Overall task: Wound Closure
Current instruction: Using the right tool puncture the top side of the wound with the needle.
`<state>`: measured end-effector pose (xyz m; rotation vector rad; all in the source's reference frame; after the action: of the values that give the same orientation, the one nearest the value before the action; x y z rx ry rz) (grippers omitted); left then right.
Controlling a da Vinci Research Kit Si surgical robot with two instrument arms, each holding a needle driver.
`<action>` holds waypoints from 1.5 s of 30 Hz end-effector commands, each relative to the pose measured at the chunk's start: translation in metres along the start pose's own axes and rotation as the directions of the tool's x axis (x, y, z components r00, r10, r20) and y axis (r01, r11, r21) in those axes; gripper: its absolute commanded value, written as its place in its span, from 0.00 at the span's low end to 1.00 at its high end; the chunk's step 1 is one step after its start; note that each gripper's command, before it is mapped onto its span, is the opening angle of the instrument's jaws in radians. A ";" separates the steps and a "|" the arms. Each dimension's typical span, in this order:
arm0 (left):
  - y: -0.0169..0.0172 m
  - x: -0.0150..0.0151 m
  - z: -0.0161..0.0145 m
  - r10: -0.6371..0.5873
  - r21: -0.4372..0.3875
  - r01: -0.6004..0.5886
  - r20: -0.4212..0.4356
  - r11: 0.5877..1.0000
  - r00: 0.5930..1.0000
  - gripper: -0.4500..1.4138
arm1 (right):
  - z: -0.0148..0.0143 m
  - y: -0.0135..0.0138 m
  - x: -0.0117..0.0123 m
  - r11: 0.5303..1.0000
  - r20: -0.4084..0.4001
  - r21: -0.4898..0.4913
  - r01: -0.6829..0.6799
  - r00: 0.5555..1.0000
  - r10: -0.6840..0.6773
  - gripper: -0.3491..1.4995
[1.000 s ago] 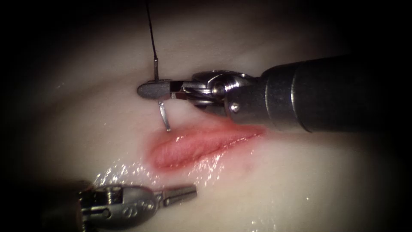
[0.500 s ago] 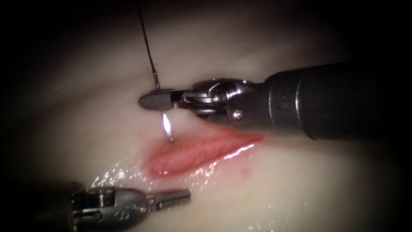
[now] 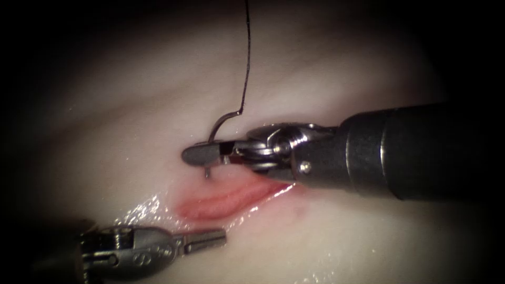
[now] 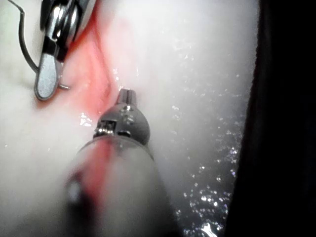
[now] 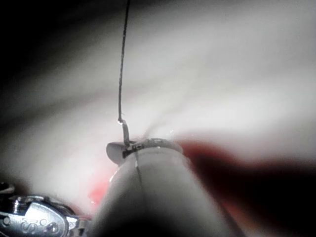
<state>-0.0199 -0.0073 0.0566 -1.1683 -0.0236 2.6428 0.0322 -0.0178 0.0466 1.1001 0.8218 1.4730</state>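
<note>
Needle clamped in the right tool's jaws, just above the cut.

Right jaws are shut on the needle about midway along its curve; its tail end arches up and right from the jaws to the thread, which runs up out of view, while a short piece of the tip end pokes out below the jaws, at or just off the tissue by the cut's upper edge; whether it has entered cannot be told. Compared with a second ago, this tool sits lower and further right, and the needle has rolled so less of the tip end shows. Left tool holds nothing, jaws together, lying below the cut's left end over wet, glistening tissue.
</note>
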 end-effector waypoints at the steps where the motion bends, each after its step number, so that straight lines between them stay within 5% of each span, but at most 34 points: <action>1: 0.0004 -0.0002 0.0008 -0.002 -0.001 0.002 0.000 1.000 1.000 0.08 | 0.0014 0.0000 0.0010 0.998 -0.035 0.004 0.063 0.997 -0.063 0.00; 4: 0.0006 -0.0001 0.0007 -0.002 -0.001 0.002 0.000 1.000 1.000 0.07 | 0.0017 0.0002 0.0028 0.979 -0.127 0.058 0.193 0.975 -0.185 0.49; 8: 0.0006 0.0001 0.0006 -0.004 -0.002 0.004 0.001 1.000 1.000 0.06 | 0.0017 0.0007 0.0038 0.926 -0.172 0.032 0.377 0.915 -0.366 0.67; 9: 0.0006 0.0001 0.0005 -0.005 -0.002 0.005 0.001 1.000 1.000 0.06 | 0.0016 0.0010 0.0042 0.901 -0.186 0.013 0.433 0.887 -0.423 0.83; 10: 0.0006 0.0002 0.0005 -0.006 -0.002 0.006 0.001 1.000 1.000 0.06 | 0.0016 0.0011 0.0044 0.889 -0.194 0.007 0.458 0.873 -0.448 0.87; 14: 0.0007 0.0004 0.0005 -0.008 -0.002 0.008 0.002 1.000 1.000 0.05 | 0.0009 0.0022 0.0056 0.847 -0.234 0.039 0.530 0.829 -0.508 0.87; 17: 0.0007 0.0004 0.0004 -0.008 -0.002 0.008 0.002 1.000 1.000 0.05 | 0.0005 0.0031 0.0069 0.763 -0.215 0.053 0.645 0.753 -0.622 0.91; 18: 0.0007 0.0004 0.0004 -0.008 -0.002 0.008 0.002 1.000 1.000 0.05 | 0.0003 0.0032 0.0072 0.723 -0.211 0.064 0.688 0.718 -0.664 0.92; 22: 0.0008 0.0004 0.0004 -0.008 -0.002 0.008 0.003 1.000 1.000 0.05 | -0.0001 0.0026 0.0078 0.426 -0.305 0.131 0.895 0.445 -0.842 0.89; 28: 0.0007 0.0004 0.0004 -0.008 -0.002 0.008 0.002 1.000 1.000 0.06 | 0.0003 0.0018 0.0068 0.237 -0.366 0.133 0.962 0.270 -0.890 0.82; 35: 0.0007 0.0004 0.0004 -0.008 -0.002 0.008 0.002 1.000 1.000 0.06 | -0.0003 0.0005 0.0078 0.188 -0.397 0.073 0.979 0.201 -0.896 0.77; 40: 0.0007 0.0004 0.0004 -0.008 -0.002 0.008 0.002 1.000 1.000 0.06 | -0.0004 0.0002 0.0083 0.194 -0.405 0.055 0.980 0.199 -0.892 0.73; 43: 0.0008 0.0004 0.0005 -0.008 -0.002 0.008 0.003 1.000 1.000 0.06 | -0.0003 0.0002 0.0083 0.188 -0.406 0.052 0.981 0.193 -0.893 0.47; 45: 0.0008 0.0004 0.0005 -0.008 -0.002 0.008 0.003 1.000 1.000 0.06 | -0.0001 0.0002 0.0082 0.177 -0.406 0.046 0.983 0.180 -0.896 0.47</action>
<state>-0.0201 -0.0075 0.0559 -1.1617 -0.0288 2.6380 0.0312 -0.0098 0.0479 0.2782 1.6166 0.3350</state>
